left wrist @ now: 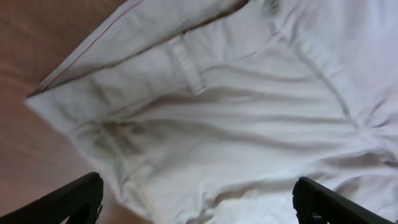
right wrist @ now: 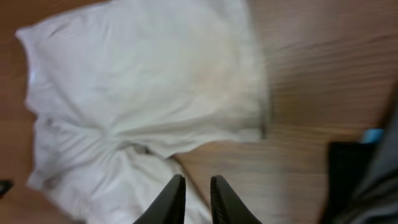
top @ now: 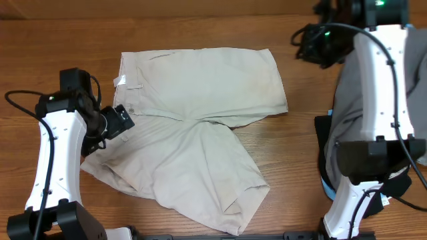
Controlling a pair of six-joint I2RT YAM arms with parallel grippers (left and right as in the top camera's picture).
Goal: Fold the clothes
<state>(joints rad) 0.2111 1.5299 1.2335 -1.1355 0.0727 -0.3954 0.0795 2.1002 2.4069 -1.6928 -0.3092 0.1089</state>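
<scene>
The khaki shorts [top: 200,100] lie spread flat on the wooden table, waistband to the left, one leg toward the far right and one toward the near right. A small white tag [top: 119,81] sticks out at the waistband. My left gripper [top: 123,120] is open at the waistband's near end, jaws wide apart over the cloth [left wrist: 236,112] in the left wrist view [left wrist: 199,199]. My right gripper [top: 310,43] is raised at the far right, apart from the shorts. In the right wrist view its fingers [right wrist: 198,186] are nearly together and empty above the shorts [right wrist: 143,81].
A heap of grey clothing [top: 347,100] lies along the right edge, behind the right arm. A black and blue item [top: 325,153] sits beneath it and also shows in the right wrist view [right wrist: 348,174]. Bare wood [top: 300,147] lies between it and the shorts.
</scene>
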